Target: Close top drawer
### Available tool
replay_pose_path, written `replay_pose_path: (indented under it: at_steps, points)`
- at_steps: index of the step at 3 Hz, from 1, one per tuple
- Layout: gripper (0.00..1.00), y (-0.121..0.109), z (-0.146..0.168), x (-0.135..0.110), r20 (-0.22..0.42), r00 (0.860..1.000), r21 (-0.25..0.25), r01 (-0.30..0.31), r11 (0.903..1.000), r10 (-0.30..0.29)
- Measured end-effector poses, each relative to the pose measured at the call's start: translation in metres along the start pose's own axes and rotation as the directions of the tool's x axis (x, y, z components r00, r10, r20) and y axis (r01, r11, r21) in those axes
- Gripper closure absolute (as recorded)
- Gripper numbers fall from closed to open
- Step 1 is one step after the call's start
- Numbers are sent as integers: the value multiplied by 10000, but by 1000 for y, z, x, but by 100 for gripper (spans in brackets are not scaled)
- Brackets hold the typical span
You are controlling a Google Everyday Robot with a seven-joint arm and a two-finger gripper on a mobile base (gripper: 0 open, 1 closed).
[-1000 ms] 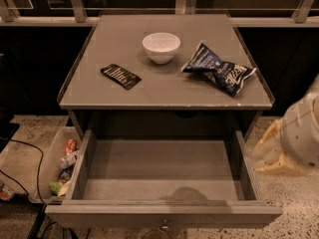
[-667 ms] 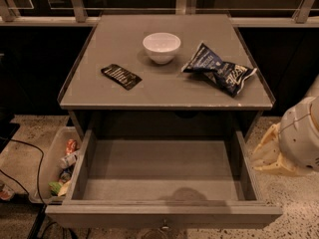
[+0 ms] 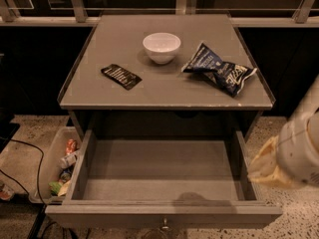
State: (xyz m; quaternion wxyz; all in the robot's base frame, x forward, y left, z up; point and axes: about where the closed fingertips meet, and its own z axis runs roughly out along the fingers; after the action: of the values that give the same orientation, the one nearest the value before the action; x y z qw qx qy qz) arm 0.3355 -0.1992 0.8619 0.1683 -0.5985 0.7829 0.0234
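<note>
The top drawer [image 3: 159, 173] of the grey cabinet is pulled wide open toward the camera, and its deep box is empty. Its flat front [image 3: 164, 216] runs along the bottom edge, with the small metal knob [image 3: 164, 228] just showing. The lower drawers are hidden beneath it. My arm [image 3: 294, 151] enters at the right edge, blurred and pale, just outside the drawer's right side. The gripper itself is in view.
On the cabinet top [image 3: 99, 91] stand a white bowl [image 3: 161, 47], a dark blue chip bag [image 3: 219, 73] and a small black packet [image 3: 121, 76]. A clear bin [image 3: 56, 166] of snacks sits on the floor at the left, with a black cable [image 3: 25, 151] beside it.
</note>
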Motion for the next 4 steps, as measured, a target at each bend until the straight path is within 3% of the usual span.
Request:
replay_pose_path:
  at_steps: [1,2,3,4]
  points:
    - [100,31,53,19,636,9945,-297,-814,9962,831]
    - [100,65,86,30,1158,9853,-660,-1184,9908,1254]
    - [100,102,112,33,1502,9808,-1211,-1069,9869,1247]
    - [100,102,112,33,1502,9808,-1211,-1069,9869,1247]
